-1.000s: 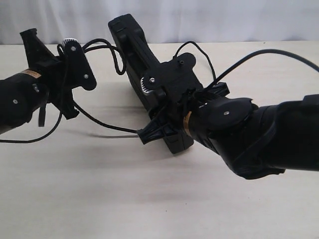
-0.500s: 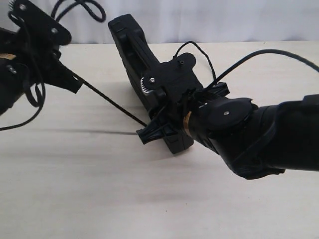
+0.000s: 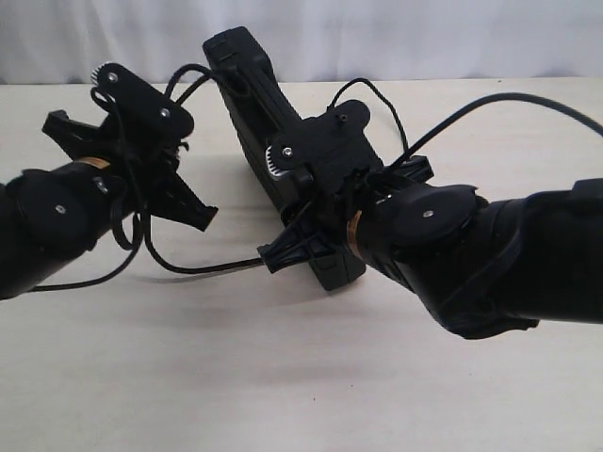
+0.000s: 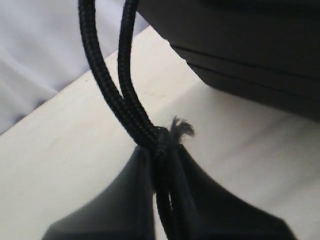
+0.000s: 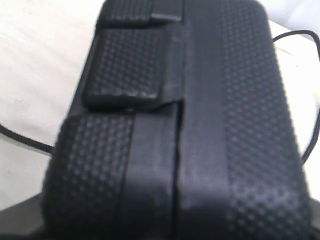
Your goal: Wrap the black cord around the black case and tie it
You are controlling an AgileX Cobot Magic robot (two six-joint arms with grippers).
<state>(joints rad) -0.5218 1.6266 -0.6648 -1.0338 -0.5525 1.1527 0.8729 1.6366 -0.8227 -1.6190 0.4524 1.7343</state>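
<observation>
Exterior view: left fingers [image 3: 185, 201] pinch cord [image 3: 203, 271], right fingers [image 3: 283, 250] grip case [image 3: 241, 68].

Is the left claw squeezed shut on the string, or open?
Shut. The left gripper has its jaws pressed together on the black cord, right beside its frayed knot.
</observation>
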